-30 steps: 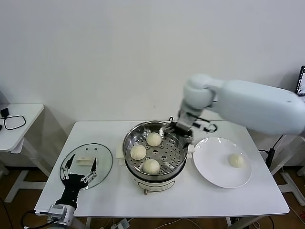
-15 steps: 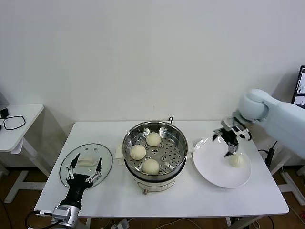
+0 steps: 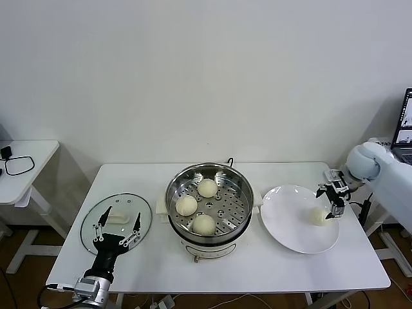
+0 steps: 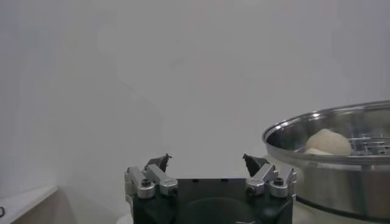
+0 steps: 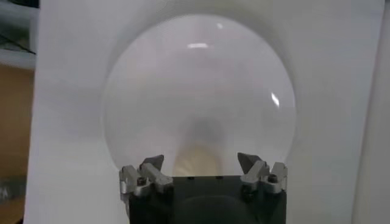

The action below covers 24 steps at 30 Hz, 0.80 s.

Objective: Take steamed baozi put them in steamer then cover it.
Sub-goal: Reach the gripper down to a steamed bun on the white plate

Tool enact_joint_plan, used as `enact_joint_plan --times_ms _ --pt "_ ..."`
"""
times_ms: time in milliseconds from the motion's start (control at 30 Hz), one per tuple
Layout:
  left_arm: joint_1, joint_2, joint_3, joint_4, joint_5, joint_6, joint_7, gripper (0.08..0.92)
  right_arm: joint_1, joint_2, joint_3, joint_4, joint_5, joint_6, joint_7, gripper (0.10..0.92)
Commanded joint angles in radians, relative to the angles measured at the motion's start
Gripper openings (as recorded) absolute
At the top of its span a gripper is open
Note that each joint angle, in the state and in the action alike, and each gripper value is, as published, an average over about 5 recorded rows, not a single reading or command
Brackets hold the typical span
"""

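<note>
My right gripper (image 3: 333, 201) hangs spread wide, empty, just above the last baozi (image 3: 318, 216) at the plate's (image 3: 290, 225) three o'clock. The steamer (image 3: 209, 201) holds three; my left gripper (image 3: 117, 227) idles, fingers apart, over the cover (image 3: 116, 221).

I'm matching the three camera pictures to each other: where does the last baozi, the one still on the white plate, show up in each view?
Head view: the last baozi lies on the right part of the white plate, under the open right gripper.
Right wrist view: the baozi shows low, just ahead of the gripper, partly hidden by it.
Left wrist view: not in it.
Shared landmark: the white plate, in the head and right wrist views.
</note>
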Motion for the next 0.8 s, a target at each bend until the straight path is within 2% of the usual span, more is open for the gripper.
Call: enact_joint_plan --times_ms 33,800 --pt "-0.003 0.000 0.003 0.006 0.002 -0.002 0.000 0.823 -0.097 0.067 0.124 -0.136 -0.104 0.007 0.034 0.823" --pt "-0.011 0.000 0.007 0.025 0.008 -0.002 -0.002 0.823 -0.128 0.138 0.158 -0.192 -0.151 0.022 0.056 0.823"
